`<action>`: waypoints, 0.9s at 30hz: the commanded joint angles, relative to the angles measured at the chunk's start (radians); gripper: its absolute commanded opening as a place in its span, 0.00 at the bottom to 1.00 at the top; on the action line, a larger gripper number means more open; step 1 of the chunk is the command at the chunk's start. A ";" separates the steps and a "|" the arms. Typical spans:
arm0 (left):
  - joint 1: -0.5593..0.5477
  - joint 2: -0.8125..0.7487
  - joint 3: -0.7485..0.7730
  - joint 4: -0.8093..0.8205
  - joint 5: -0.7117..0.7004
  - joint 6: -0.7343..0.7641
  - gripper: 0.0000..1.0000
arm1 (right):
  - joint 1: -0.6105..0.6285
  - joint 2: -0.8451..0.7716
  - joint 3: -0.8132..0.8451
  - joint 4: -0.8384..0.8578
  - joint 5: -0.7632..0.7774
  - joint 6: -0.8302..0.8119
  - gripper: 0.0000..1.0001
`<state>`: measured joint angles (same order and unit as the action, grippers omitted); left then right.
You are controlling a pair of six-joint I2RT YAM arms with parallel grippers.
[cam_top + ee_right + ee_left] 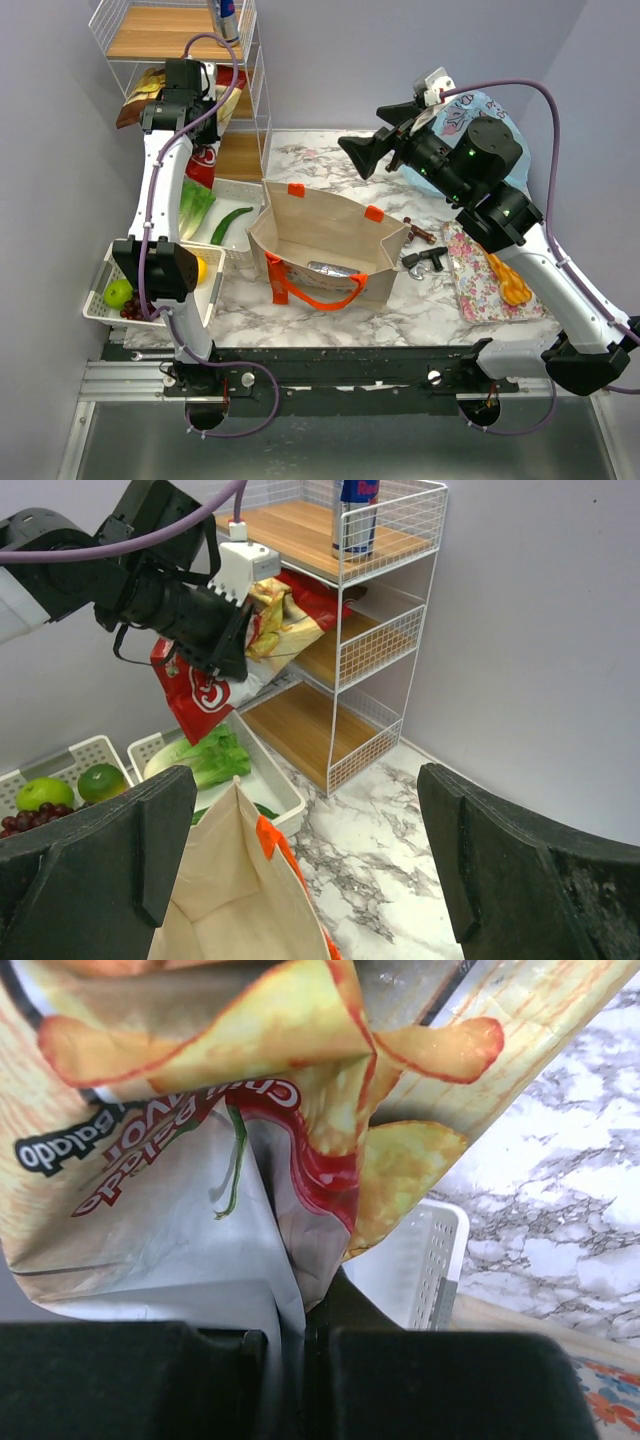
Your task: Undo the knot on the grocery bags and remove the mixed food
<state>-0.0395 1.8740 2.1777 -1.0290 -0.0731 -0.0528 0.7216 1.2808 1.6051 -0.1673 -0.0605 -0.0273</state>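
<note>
The beige canvas tote (pixel 320 235) with orange handles stands open mid-table, a silver packet (pixel 335 268) inside; it also shows in the right wrist view (pixel 235 900). The light-blue plastic bag (pixel 482 108) lies at the back right behind my right arm. My left gripper (pixel 160 102) is at the wire shelf, shut on a yellow snack packet (pixel 230 1070), also seen in the right wrist view (pixel 280 610). The packet's red end (pixel 190 695) hangs just below it. My right gripper (pixel 360 150) is raised above the table's back, open and empty (pixel 310 880).
A wire shelf (pixel 250 110) with a drink can (pixel 357 515) on top stands at the back left. White trays hold lettuce (pixel 195 205), cucumber (pixel 232 222), green fruit (pixel 118 292) and grapes (pixel 130 310). Metal tools (pixel 425 258) and a floral tray (pixel 475 290) lie right of the tote.
</note>
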 commanded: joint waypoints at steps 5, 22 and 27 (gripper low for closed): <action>-0.004 0.025 0.070 0.211 0.070 0.017 0.06 | 0.002 0.000 0.004 -0.015 0.004 0.004 1.00; -0.008 0.115 0.104 0.452 0.119 0.036 0.17 | 0.002 0.008 0.001 -0.026 0.002 0.020 1.00; -0.008 0.109 0.057 0.543 0.125 0.044 0.28 | 0.002 0.013 0.006 -0.026 0.002 0.018 1.00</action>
<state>-0.0414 2.0071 2.2360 -0.6754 0.0238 -0.0216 0.7216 1.2831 1.6047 -0.1753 -0.0608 -0.0162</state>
